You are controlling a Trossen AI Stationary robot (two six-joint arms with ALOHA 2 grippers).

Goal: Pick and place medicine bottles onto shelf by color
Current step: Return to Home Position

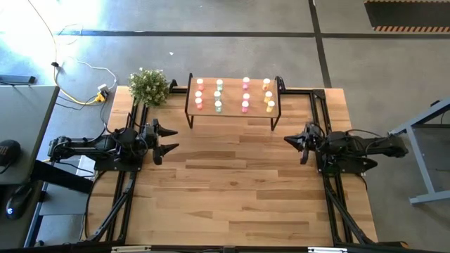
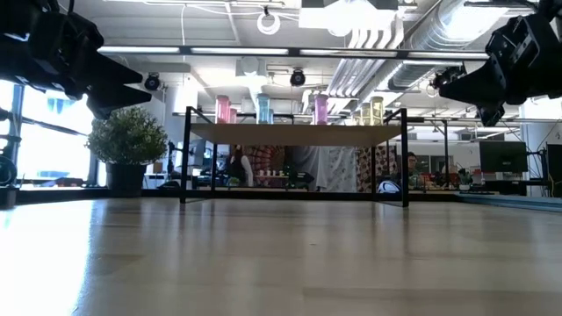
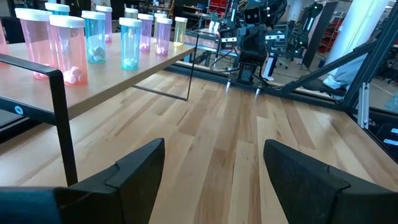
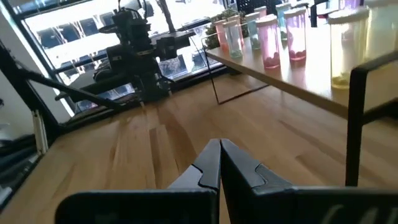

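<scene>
The left gripper (image 3: 214, 149), spread wide, and right gripper (image 4: 219, 144), pinched closed, hang empty clear of the shelf (image 1: 232, 111), presumably since its medicine bottles (image 1: 219, 95) stand colour-sorted.

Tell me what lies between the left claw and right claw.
Nothing: the high view shows only bare tabletop between left claw and right claw.

No word, brand or number can be read on the medicine bottles (image 3: 67, 50), the shelf (image 3: 106, 76) or elsewhere.
</scene>
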